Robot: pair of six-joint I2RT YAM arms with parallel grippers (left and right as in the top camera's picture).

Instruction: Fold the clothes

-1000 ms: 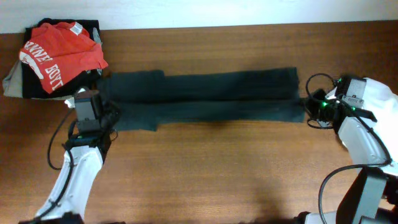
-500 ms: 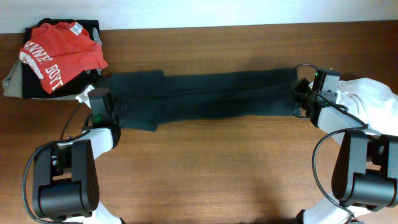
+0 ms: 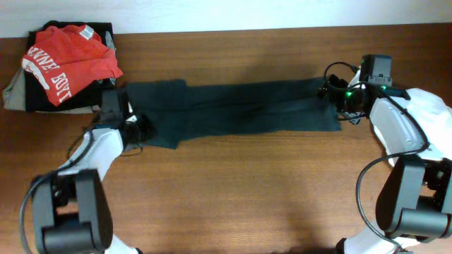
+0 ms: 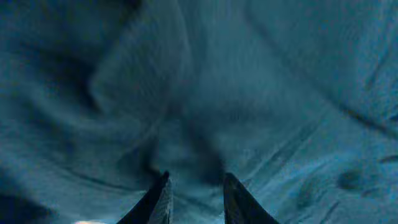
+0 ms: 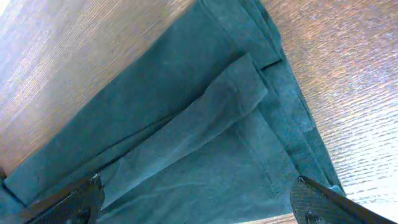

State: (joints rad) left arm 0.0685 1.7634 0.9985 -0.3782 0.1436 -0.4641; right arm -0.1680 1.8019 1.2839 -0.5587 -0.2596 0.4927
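Status: shirt (image 3: 233, 109) lies as long strip across desk (image 3: 247, 197); left fingers (image 4: 158, 202) partly open over one end, right fingers (image 5: 78, 200) spread wide, released, above other end. Risk: one-sided pull could drag strip, undoing folds

Overhead light is bright and even, with soft shadows edging the dark T-shirt (image 3: 233, 113). Against that shirt my left wrist view is dim, bluish and blurred. My right wrist view is sharp, with the table (image 5: 354, 93) glaring beside it.
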